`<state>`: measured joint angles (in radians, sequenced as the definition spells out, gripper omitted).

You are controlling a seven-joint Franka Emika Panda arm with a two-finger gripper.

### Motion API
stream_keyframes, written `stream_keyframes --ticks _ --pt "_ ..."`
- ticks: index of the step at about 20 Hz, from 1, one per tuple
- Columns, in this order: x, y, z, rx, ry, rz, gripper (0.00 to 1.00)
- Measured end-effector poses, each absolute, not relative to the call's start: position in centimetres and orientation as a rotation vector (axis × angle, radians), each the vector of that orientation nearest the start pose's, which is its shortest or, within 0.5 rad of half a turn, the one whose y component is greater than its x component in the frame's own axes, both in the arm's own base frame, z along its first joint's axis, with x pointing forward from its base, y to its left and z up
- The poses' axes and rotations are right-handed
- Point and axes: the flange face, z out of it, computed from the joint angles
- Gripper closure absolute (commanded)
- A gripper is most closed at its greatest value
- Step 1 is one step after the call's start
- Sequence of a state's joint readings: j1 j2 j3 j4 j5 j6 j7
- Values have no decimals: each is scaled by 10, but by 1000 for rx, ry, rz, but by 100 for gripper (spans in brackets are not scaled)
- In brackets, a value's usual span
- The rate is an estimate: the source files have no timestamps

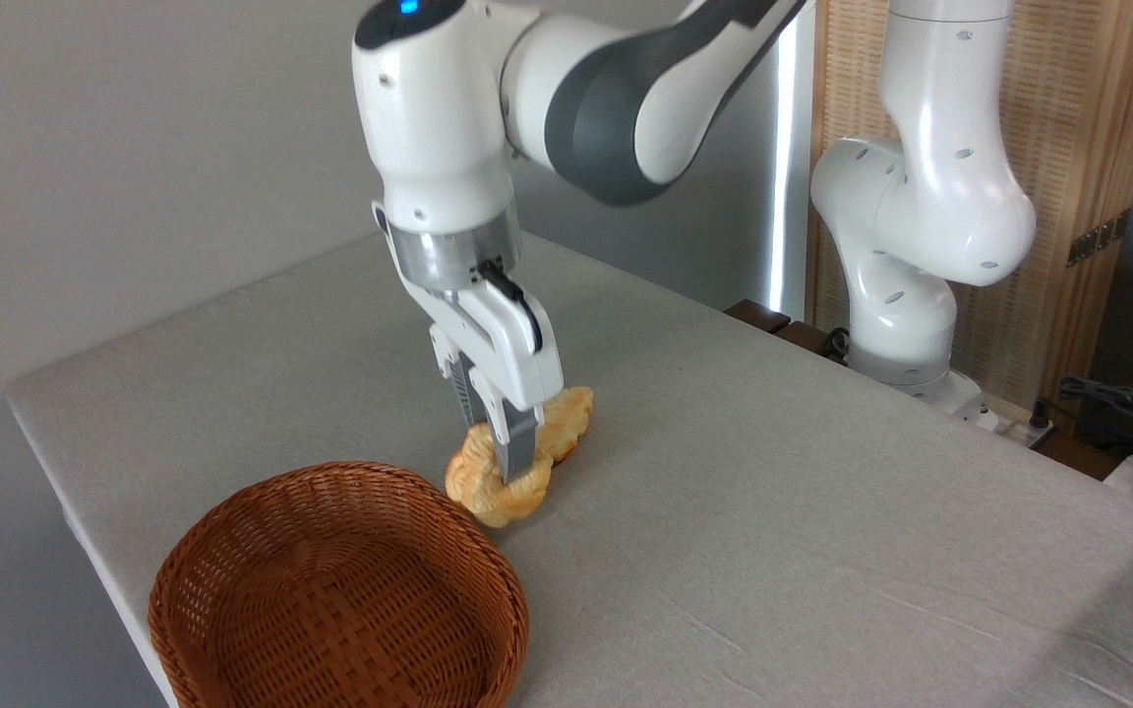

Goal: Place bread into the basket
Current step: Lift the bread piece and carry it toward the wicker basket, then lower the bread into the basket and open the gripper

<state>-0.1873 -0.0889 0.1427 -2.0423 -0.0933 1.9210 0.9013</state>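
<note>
Gripper (512,470) is low over the table, fingers pointing straight down and pinching the bun (490,489) across its lumpy top; the near finger (518,454) lies flat against the bun's front, the far one is mostly hidden behind it, so the clamp reads as closed on bread, not spread. Vertical approach makes sense: the bun is squat and rounded, so grabbing from above across the middle gives the best hold. Bun is on the table (783,511) or barely off it (can't tell if it's lifted), just beside the basket (338,590), near its upper-right rim, not inside. A second pastry (571,418), longer and ridged, lies right behind the bun, touching or nearly so; the grip appears to take only the bun. Basket is empty, open side up, at the table's front-left corner, so the carry is short: shift left and toward the camera, release. Judged stage: grasp made, transfer not yet done.
</note>
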Motion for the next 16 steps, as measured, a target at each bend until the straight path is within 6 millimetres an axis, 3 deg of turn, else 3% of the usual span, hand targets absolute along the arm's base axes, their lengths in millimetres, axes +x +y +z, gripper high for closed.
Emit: stream_keyframes --ticks 7,9,14,16 --pt "534 -28 538 -2890 1426 -148 63" --pt "539 -29 547 -2884 1415 -219 63" --pt "564 -31 533 -2855 1360 -351 62" --pt "576 -31 522 -2844 1332 -404 58"
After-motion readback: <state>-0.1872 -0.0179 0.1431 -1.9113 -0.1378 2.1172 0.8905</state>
